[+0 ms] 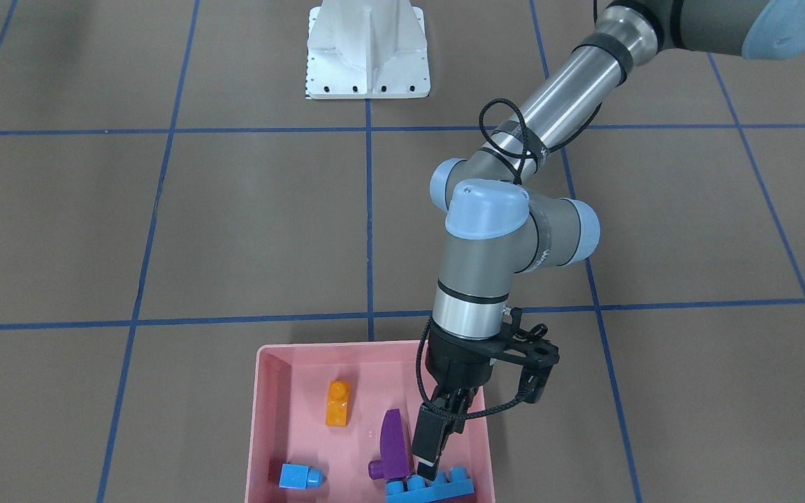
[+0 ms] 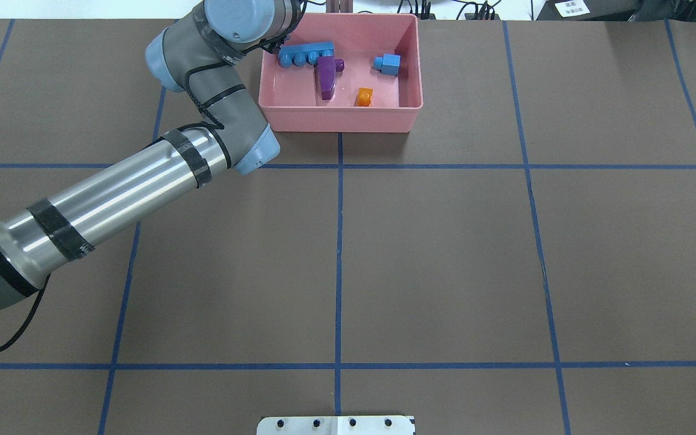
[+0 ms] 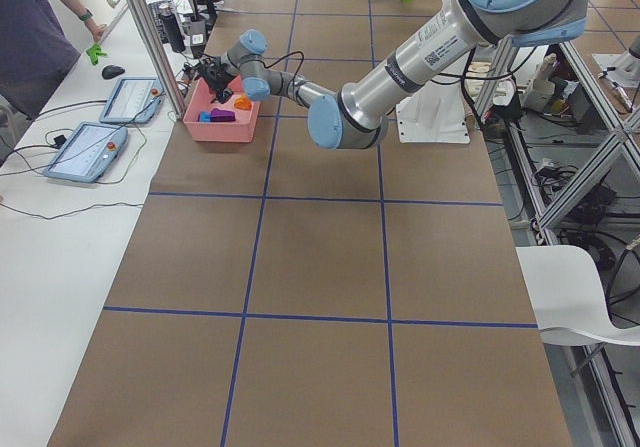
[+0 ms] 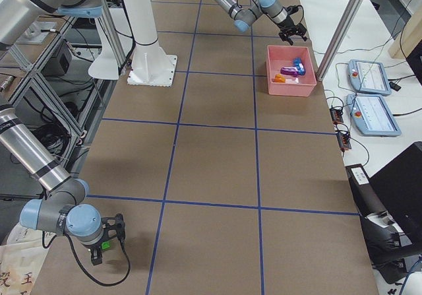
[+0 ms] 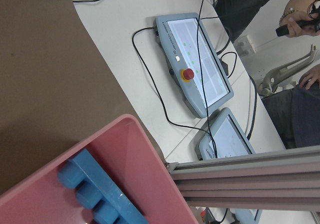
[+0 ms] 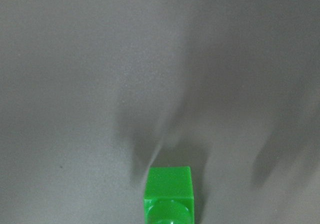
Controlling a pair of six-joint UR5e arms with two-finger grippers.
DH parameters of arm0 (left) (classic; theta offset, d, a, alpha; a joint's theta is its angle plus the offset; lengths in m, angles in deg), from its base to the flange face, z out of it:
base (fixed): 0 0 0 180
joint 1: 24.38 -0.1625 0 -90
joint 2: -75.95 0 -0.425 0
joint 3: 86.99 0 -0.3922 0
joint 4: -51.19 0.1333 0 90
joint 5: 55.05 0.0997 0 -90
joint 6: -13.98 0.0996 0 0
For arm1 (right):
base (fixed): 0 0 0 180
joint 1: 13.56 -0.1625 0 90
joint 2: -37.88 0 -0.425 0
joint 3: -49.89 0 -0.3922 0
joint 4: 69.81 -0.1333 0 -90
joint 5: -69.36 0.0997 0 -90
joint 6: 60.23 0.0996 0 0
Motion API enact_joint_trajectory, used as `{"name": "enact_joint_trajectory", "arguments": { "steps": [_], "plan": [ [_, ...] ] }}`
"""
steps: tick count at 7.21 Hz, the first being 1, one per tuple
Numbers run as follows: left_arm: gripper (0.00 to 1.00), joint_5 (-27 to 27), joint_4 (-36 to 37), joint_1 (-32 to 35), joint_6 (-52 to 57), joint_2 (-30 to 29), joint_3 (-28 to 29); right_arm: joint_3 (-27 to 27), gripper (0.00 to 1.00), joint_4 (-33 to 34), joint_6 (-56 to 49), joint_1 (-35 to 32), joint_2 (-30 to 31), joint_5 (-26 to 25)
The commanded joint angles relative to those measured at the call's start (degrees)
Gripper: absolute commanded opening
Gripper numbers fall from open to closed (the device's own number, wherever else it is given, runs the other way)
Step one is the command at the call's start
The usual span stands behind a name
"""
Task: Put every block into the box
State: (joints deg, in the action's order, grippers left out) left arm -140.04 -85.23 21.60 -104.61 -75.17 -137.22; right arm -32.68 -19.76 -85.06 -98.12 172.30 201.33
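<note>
The pink box [image 1: 263, 419] [image 2: 339, 118] holds the orange block [image 1: 337, 404], the purple block [image 1: 393, 447], the small blue cube [image 1: 299, 476] and the long blue block [image 1: 444, 492] [image 5: 95, 194], which lies along the wall farthest from the robot. My left gripper [image 1: 429, 475] hovers above the box, its tip over the long blue block. It is open and holds nothing; the overhead view hides it behind the wrist. The green block [image 6: 167, 194] [image 4: 103, 245] lies on the table below my right gripper [image 4: 99, 252], far from the box. That gripper is open.
The white robot base [image 1: 367, 56] stands mid-table. Beyond the box are a metal post [image 5: 250, 174], two control tablets [image 5: 192, 66] with cables, and a person [image 3: 35, 27] at the side bench. Brown table with blue grid lines surrounds the box.
</note>
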Motion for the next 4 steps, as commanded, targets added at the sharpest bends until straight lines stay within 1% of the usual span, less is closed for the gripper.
{"name": "enact_joint_trajectory", "arguments": {
  "steps": [1, 2, 3, 4],
  "plan": [
    [1.0, 0.0, 0.1, -0.1, 0.0, 0.2, -0.3, -0.1, 0.03, -0.3, 1.4, 0.0, -0.1, 0.1],
    [1.0, 0.0, 0.1, -0.1, 0.0, 0.3, -0.9, -0.1, 0.0, -0.4, 0.9, 0.0, -0.4, 0.1],
    [1.0, -0.1, 0.2, -0.2, 0.0, 0.3, -1.1, -0.3, 0.0, -0.6, 0.7, 0.0, -0.4, 0.1],
    [1.0, -0.1, 0.3, -0.2, 0.0, 0.3, -1.5, -1.7, 0.0, -0.5, 0.7, -0.1, -0.1, 0.2]
  ]
}}
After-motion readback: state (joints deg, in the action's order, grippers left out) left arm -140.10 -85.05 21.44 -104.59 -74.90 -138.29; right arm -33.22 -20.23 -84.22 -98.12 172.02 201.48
